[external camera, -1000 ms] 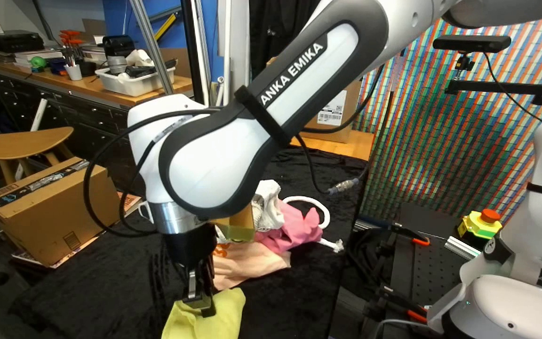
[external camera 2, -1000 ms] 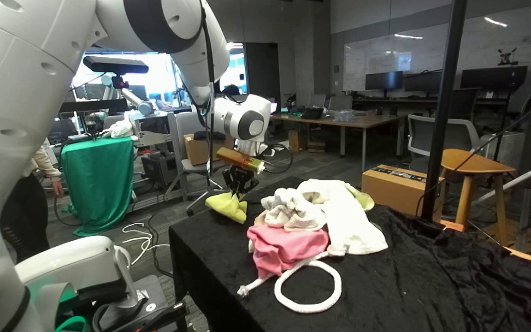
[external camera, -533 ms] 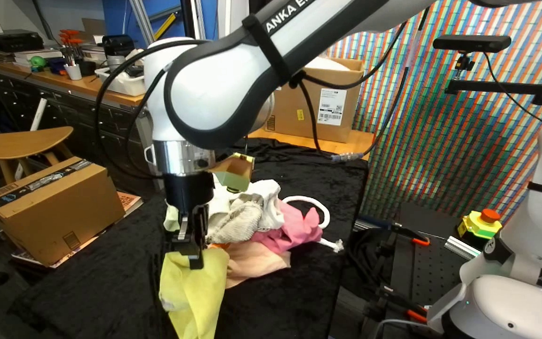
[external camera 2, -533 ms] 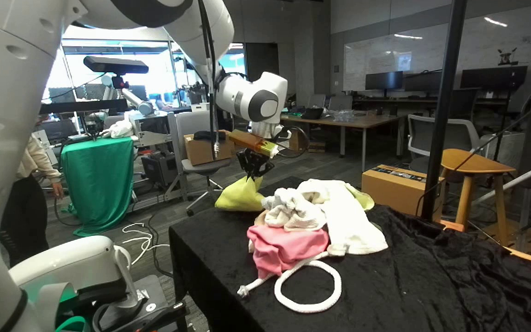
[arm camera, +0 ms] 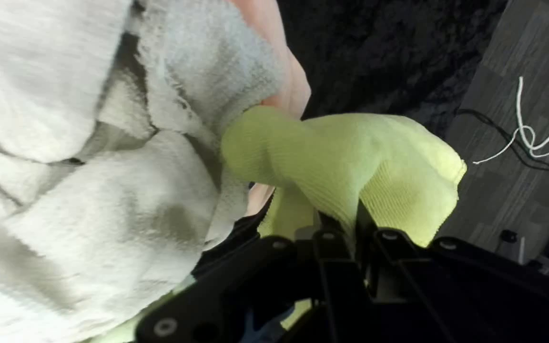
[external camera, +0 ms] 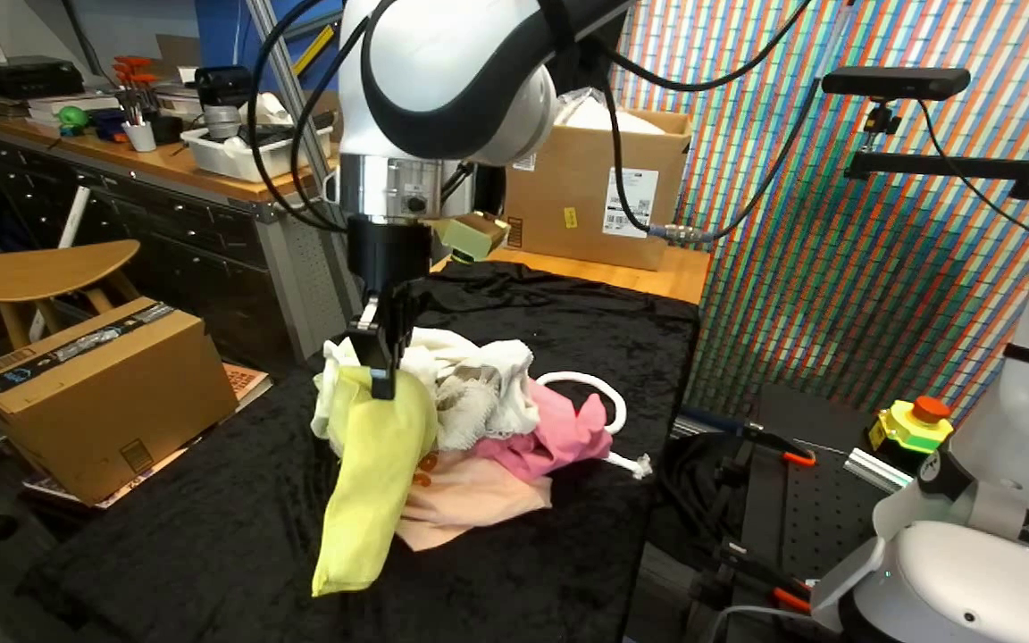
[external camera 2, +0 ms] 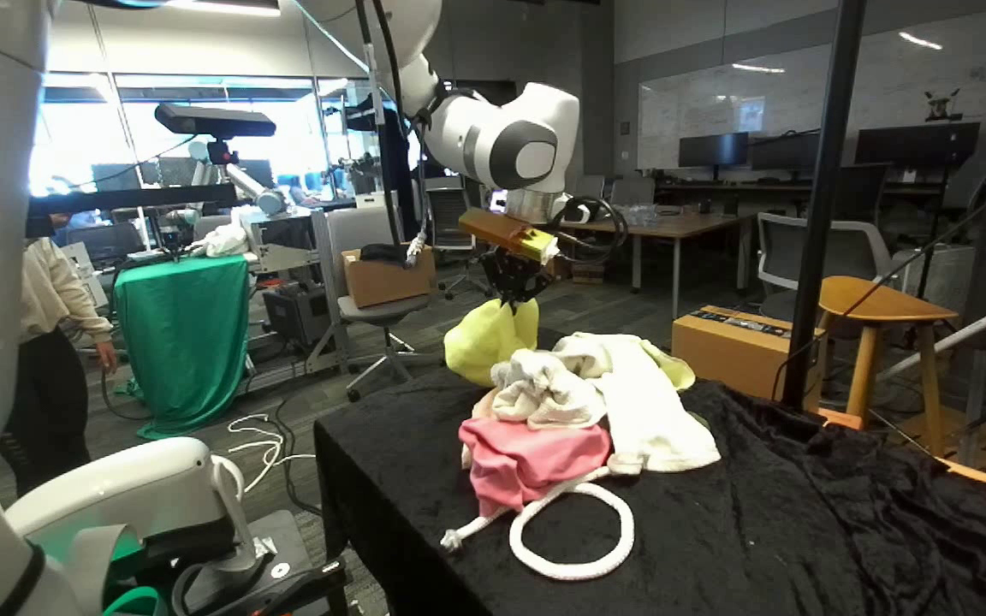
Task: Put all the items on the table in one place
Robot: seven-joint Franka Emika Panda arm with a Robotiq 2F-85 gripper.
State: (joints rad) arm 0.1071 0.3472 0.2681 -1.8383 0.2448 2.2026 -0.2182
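One yellow cloth [external camera: 370,487] hangs from the end effector [arm camera: 345,219], whose fingers [external camera: 382,384] clamp it, nearly together, just beside the white cloths [external camera 2: 651,411].

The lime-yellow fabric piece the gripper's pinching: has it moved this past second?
Yes: in an exterior view, the lime-yellow fabric piece has risen and, in the picture, shifted rightward, toward the taped brown cardboard box.
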